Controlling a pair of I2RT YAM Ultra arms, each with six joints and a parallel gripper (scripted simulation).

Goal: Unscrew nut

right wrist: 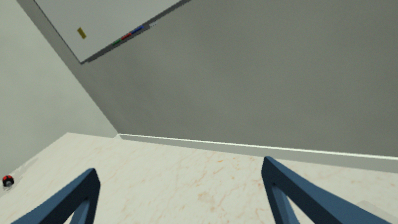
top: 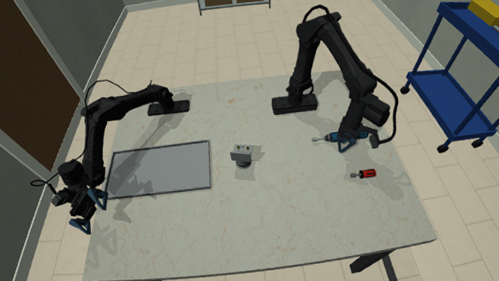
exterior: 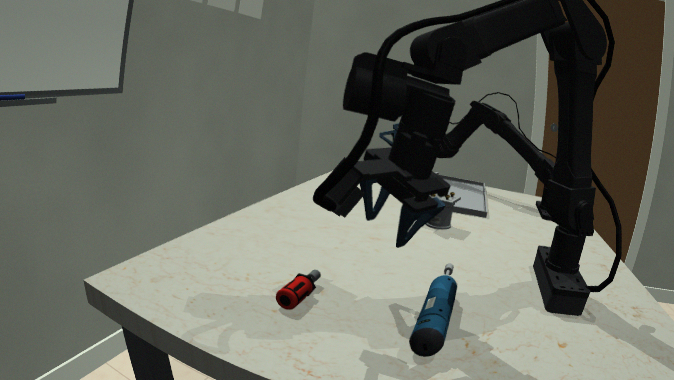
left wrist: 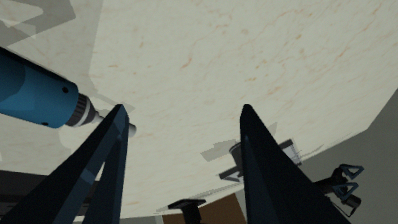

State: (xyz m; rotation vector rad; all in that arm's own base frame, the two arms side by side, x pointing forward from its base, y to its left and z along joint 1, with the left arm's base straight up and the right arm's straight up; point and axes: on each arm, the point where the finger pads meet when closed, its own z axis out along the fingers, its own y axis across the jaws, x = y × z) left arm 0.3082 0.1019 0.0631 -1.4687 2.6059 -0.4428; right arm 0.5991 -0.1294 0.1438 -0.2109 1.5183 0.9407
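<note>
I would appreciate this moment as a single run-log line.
left gripper: open, above table | nut driver: lying on table | joint module: standing | right gripper: open
</note>
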